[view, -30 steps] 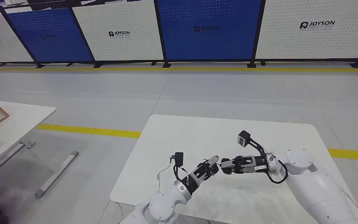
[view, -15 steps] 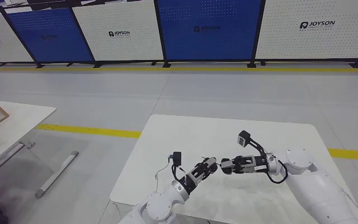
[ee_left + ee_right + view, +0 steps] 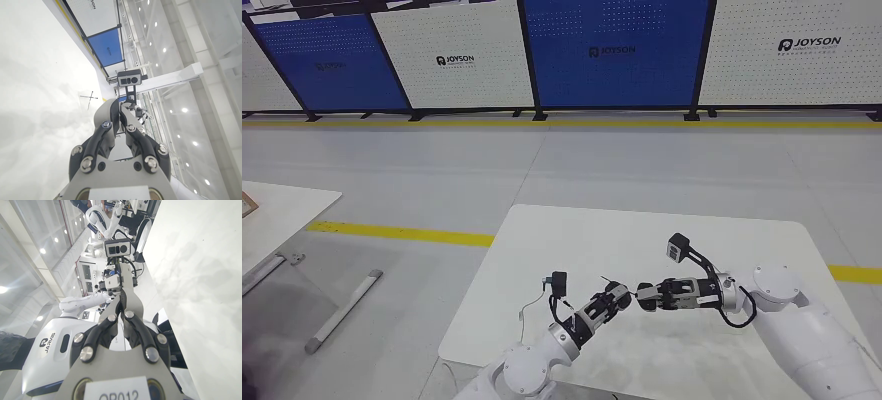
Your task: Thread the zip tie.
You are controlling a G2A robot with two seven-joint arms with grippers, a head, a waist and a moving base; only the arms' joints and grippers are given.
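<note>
Table (image 3: 572,240): white, smooth top, slightly glossy, with rounded corners.
Zip tie (image 3: 90,97): very thin black strands that cross each other, with a small knob at two of the ends. They show over the table, just beyond the tips of the left gripper. I cannot tell whether they lie on the table or are held up.
Left gripper (image 3: 117,106): grey metal fingers on black links with bright round screws, and black ribbed pads. The pads are pressed together; whether something thin sits between them I cannot tell.
Right gripper (image 3: 121,292): the same build, with ribbed pads also pressed together; what is between them I cannot tell. In the top view it points tip to tip at the left gripper, close to it, above the near half of the table.
Labels (image 3: 115,387): a white sticker with dark print on the base of each gripper, cut by the edge.
Panels (image 3: 612,50): blue and white perforated boards in black frames, each with a small dark logo.
</note>
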